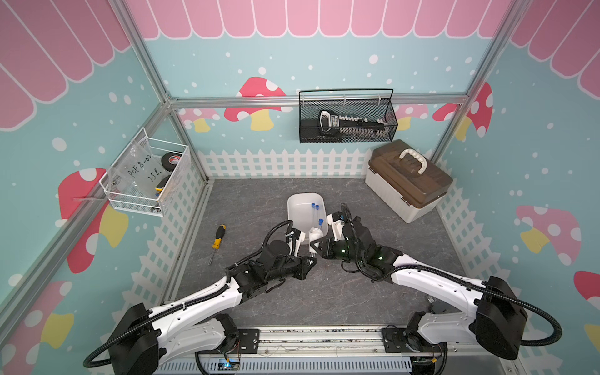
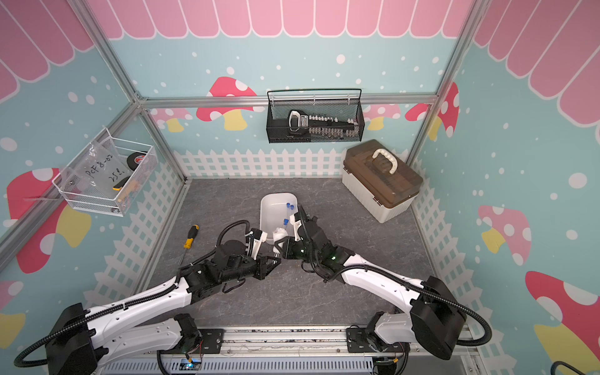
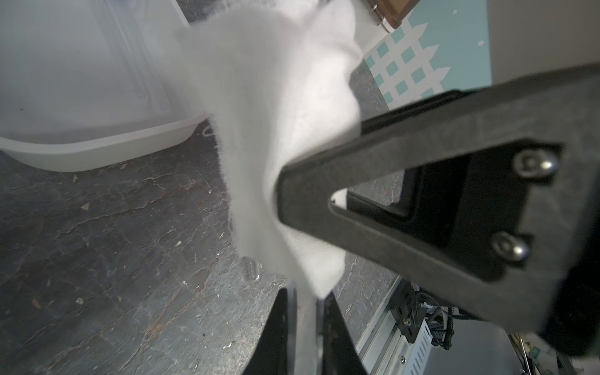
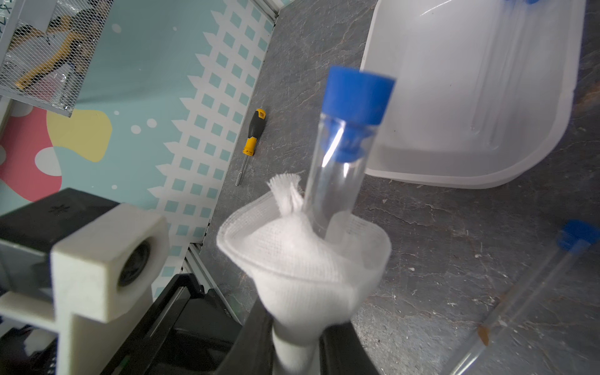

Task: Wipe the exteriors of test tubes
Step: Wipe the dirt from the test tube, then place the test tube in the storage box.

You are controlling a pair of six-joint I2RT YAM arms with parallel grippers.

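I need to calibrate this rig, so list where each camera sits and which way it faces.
Both top views: high above the robot's base, looking down and forward over the left arm, right arm, table and bin.
Right wrist: on the right arm, looking along the right gripper, part open on the cloth around the test tube; left wrist camera shows.
Left wrist: on the left arm, looking along the left gripper at the cloth and right gripper.
Shared: both wrist views show cloth and bin.
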